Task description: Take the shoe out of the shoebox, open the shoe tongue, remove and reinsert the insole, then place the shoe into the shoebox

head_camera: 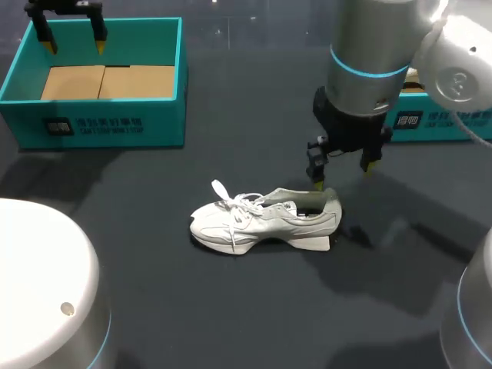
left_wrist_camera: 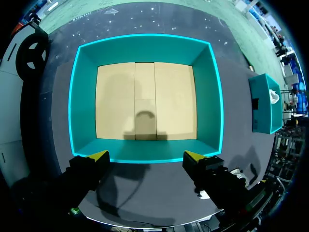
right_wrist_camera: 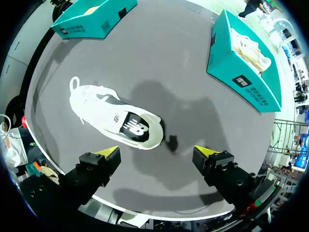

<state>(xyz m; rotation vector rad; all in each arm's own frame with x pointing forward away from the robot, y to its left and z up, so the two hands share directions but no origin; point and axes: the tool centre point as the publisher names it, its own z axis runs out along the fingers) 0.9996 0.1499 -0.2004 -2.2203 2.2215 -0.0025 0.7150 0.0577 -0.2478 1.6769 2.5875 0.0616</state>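
Observation:
A white shoe (head_camera: 261, 219) stands upright on the dark table, toe to the left, laces loose. In the right wrist view the shoe (right_wrist_camera: 104, 112) shows a dark insole (right_wrist_camera: 133, 129) in its opening. My right gripper (head_camera: 343, 175) hangs open just above and behind the heel, touching nothing; from its own camera the right gripper (right_wrist_camera: 157, 152) has the heel ahead of its fingers. The teal shoebox (head_camera: 100, 123) stands at the back left with only its cardboard floor inside. My left gripper (head_camera: 74, 46) hovers open over it, and the left wrist view has the gripper (left_wrist_camera: 146, 155) above the near wall of the shoebox (left_wrist_camera: 145, 48).
A second teal box (head_camera: 430, 119) with a white shoe inside sits at the back right, behind my right arm; it also shows as the box (right_wrist_camera: 244, 58) beyond the right gripper. White robot bases (head_camera: 38, 284) fill the front corners.

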